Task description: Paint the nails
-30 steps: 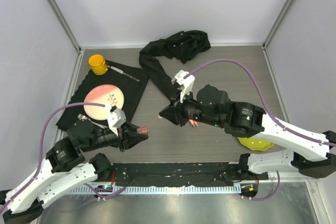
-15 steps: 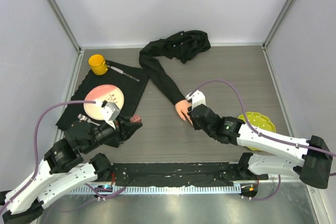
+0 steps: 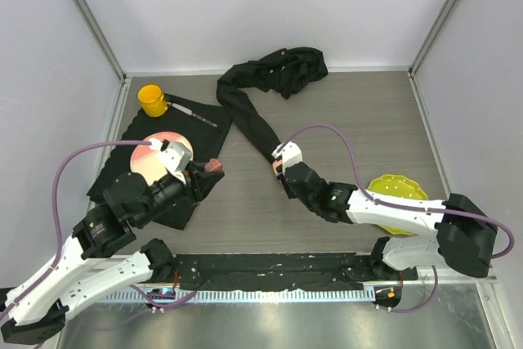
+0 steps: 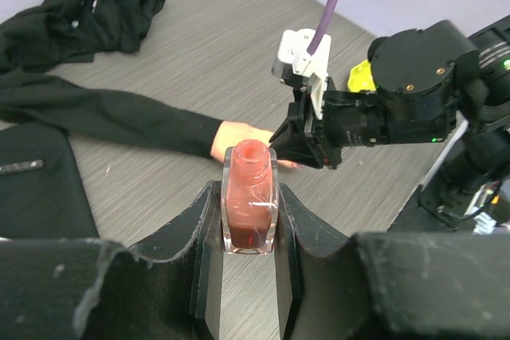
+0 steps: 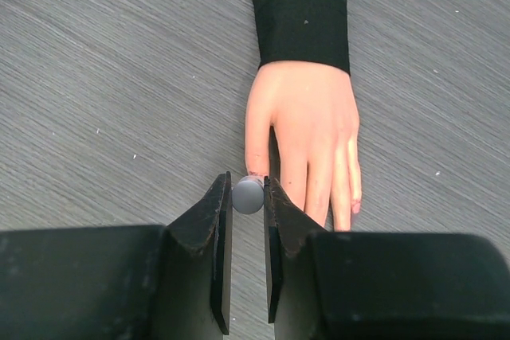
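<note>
A pale mannequin hand (image 5: pixel 307 121) with a long black sleeve (image 5: pixel 303 9) lies palm down on the table. A pinkish nail (image 5: pixel 355 208) shows on its outer finger; the other nails are hidden by my fingers. My right gripper (image 5: pixel 247 190) is shut on a grey round brush cap (image 5: pixel 248 195), right at the thumb tip (image 5: pixel 256 166). In the top view the right gripper (image 3: pixel 283 171) covers most of the hand. My left gripper (image 4: pixel 249 232) is shut on an uncapped bottle of pinkish-red polish (image 4: pixel 249 197), held left of the hand (image 4: pixel 239 134); it also shows in the top view (image 3: pixel 211 167).
A black cloth mat (image 3: pixel 196 132) at the left carries a pink plate (image 3: pixel 155 157) and a table knife; a yellow cup (image 3: pixel 151 98) stands behind it. A yellow-green dish (image 3: pixel 398 194) sits at the right. The sleeve ends in a bunched heap (image 3: pixel 282 67) at the back.
My right gripper has come down from high above the table to the mannequin hand's fingertips. My left gripper has carried the bottle back and away from the near edge.
</note>
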Action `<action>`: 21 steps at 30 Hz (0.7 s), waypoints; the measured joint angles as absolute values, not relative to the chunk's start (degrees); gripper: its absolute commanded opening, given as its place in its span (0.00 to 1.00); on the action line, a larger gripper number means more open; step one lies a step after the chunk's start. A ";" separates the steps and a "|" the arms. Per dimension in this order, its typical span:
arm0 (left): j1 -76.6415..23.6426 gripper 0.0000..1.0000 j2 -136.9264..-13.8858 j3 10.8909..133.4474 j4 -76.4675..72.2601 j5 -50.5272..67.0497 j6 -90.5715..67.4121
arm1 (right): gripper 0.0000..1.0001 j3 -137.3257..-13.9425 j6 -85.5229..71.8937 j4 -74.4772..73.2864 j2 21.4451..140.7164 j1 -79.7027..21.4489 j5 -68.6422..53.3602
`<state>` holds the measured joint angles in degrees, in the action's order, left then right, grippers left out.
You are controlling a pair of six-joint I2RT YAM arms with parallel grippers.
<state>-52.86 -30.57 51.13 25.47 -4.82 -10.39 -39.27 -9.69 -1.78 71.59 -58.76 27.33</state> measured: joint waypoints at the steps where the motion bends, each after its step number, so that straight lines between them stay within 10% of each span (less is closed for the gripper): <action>1: -52.86 0.00 -30.44 50.46 25.21 -5.17 -10.13 | 0.01 -39.27 -9.54 -1.30 72.20 -58.83 27.35; 21: -52.40 0.00 -29.02 47.75 24.62 -6.55 -8.49 | 0.01 -37.80 -9.17 0.36 75.50 -59.94 29.47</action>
